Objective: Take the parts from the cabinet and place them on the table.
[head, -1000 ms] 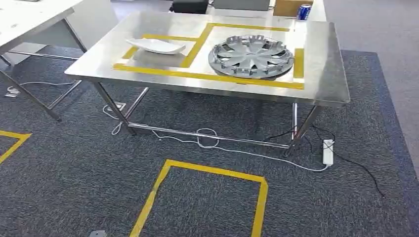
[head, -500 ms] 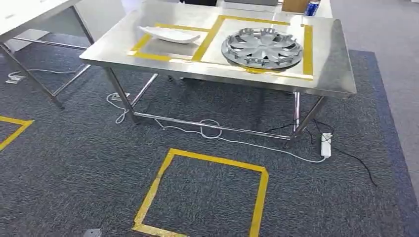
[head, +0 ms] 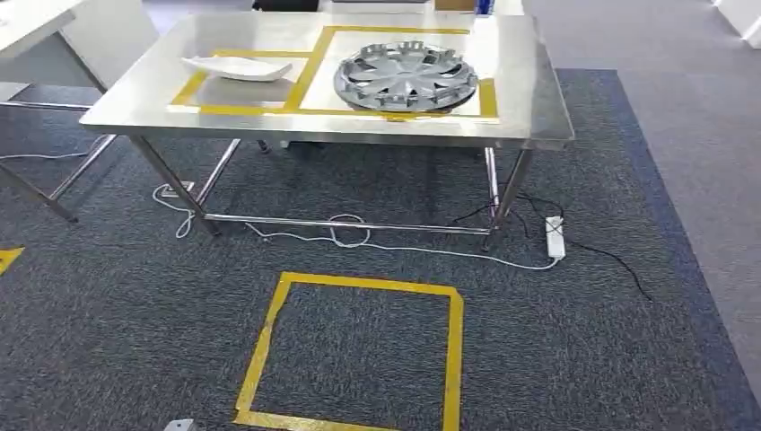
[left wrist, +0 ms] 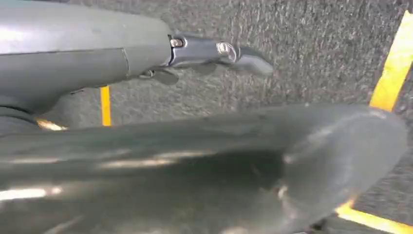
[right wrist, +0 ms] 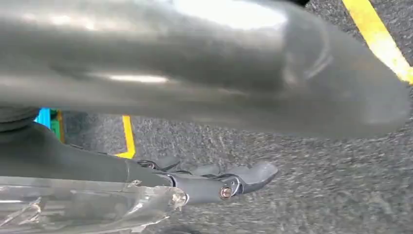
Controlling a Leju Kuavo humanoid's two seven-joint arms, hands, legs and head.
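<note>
Hubcap (head: 406, 77) and white part (head: 237, 66) lie on table (head: 525, 108); hands' (left wrist: 214, 53) grip unclear.

We see each robot hand: left (left wrist: 160, 73), right (right wrist: 195, 183), glossy grey thumb, darker fingers (left wrist: 243, 58), silver screws at joints.

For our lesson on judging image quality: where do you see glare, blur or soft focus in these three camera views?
Head view: sharp overall, with bright glare washing out the far end of the steel table; the hubcap and white dish stay clear. Left wrist view: a large grey shape close to the lens is blurred, and the left hand is soft. Right wrist view: similar blur with a bright highlight, while the right hand is clearer.
</note>
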